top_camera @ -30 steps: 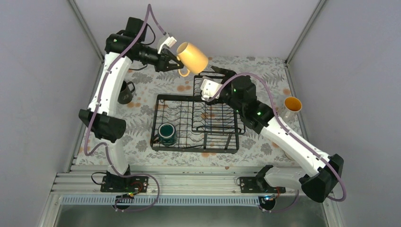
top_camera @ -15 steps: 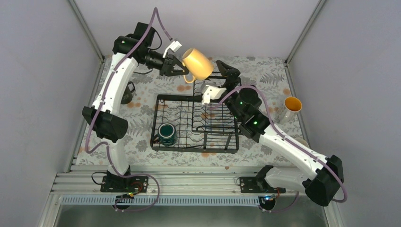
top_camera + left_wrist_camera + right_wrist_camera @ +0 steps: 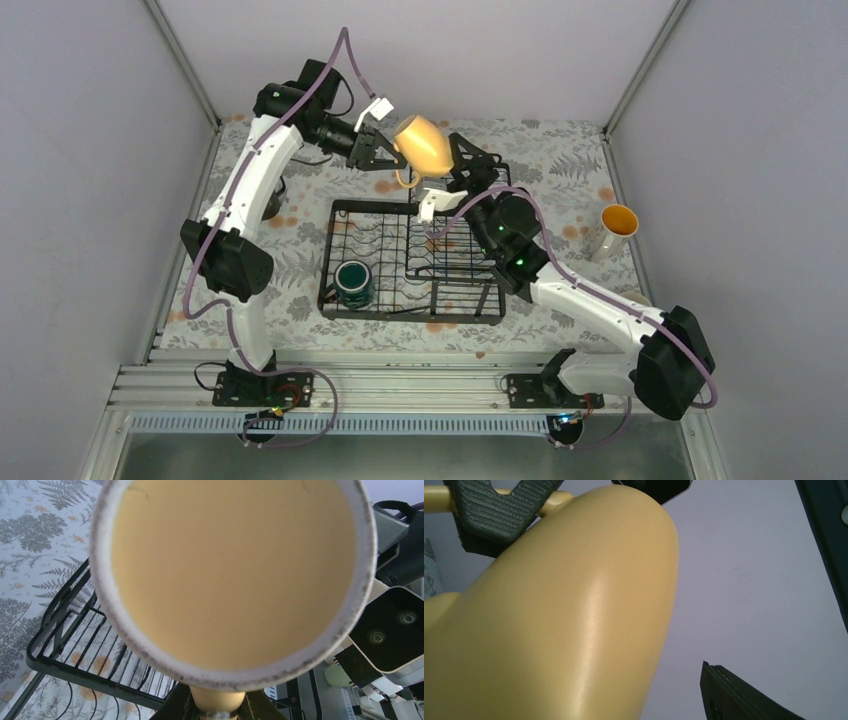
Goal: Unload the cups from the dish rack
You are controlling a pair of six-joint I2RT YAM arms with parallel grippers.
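Observation:
My left gripper (image 3: 388, 152) is shut on the handle of the pale yellow mug (image 3: 424, 143) and holds it tilted in the air above the far edge of the black wire dish rack (image 3: 328, 262). In the left wrist view the mug's base (image 3: 235, 565) fills the frame, with its handle (image 3: 218, 701) pinched between my fingers. My right gripper (image 3: 470, 158) is open right beside the mug; its view shows the mug's side (image 3: 554, 630) and one fingertip (image 3: 724, 690). A dark teal-green mug (image 3: 352, 282) stands in the rack. No cream-white mug shows.
A black mug (image 3: 270, 197) stands on the fern-patterned cloth left of the rack, partly behind the left arm. A tall white mug with orange inside (image 3: 614, 229) stands at the right. Grey walls close in the table.
The left arm has carried the yellow mug rightward and tipped it over further. The right gripper has turned and risen a little until it is against the mug.

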